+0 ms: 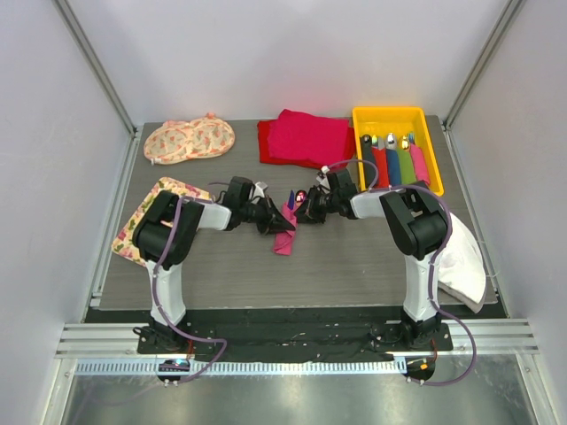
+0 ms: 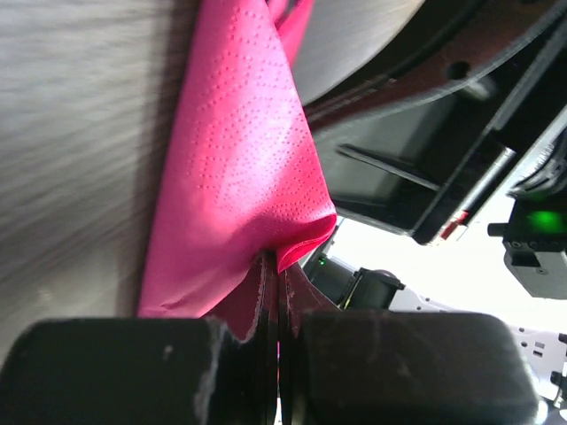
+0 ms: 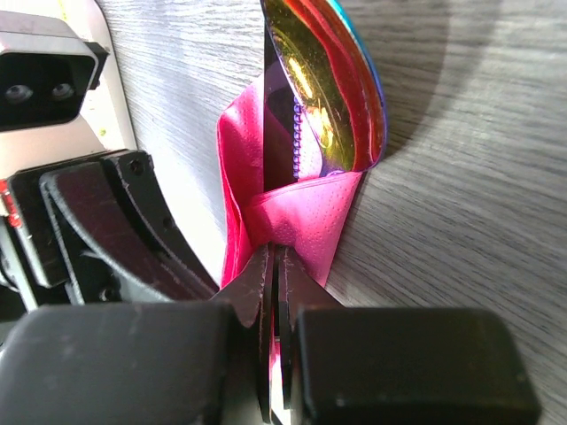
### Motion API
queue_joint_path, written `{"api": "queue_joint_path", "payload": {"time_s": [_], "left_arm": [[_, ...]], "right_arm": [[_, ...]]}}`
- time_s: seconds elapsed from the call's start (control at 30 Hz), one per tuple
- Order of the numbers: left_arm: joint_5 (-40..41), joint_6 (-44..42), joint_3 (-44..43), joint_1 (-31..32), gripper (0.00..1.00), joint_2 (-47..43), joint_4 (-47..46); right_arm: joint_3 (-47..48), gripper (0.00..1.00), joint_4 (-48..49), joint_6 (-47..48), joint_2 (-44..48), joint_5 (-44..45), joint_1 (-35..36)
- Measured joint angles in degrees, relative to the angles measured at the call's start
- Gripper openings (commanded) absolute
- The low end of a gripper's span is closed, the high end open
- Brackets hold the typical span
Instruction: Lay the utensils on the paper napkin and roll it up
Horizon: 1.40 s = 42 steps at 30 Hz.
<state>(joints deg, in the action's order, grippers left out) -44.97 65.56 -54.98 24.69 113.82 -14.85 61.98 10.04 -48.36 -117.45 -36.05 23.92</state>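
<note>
I've got L gripper [image 2: 279, 266] & R gripper [image 3: 275, 257] both clamped on the paper napkin [image 2: 235, 159] at mid table [image 1: 354, 274], utensils [image 3: 328, 88] poking out, so any pull apart could rip it, spilling them.

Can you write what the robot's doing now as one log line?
left end effector: shut on paper napkin | right end effector: shut on paper napkin | utensils: shiny heads poking out of napkin

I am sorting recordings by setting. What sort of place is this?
Likely a robot test cell in a lab, not a home: left arm and right arm bolted to a metal rail, bare white walls closing in the table, and a yellow bin of props.
</note>
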Motion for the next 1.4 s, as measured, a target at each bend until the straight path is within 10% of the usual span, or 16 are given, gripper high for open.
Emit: {"api": "queue_joint_path", "payload": {"time_s": [1.07, 1.4], "left_arm": [[-1.79, -1.53, 0.13, 1.77, 0.08, 5.75, -9.11], [-3.50, -3.23, 0.07, 0.61, 0.19, 6.73, -10.03]], "right_arm": [[0.00, 0.01, -0.04, 0.13, 0.00, 0.39, 0.00], [4.13, 0.16, -8.33, 4.70, 0.09, 0.13, -1.09]]}}
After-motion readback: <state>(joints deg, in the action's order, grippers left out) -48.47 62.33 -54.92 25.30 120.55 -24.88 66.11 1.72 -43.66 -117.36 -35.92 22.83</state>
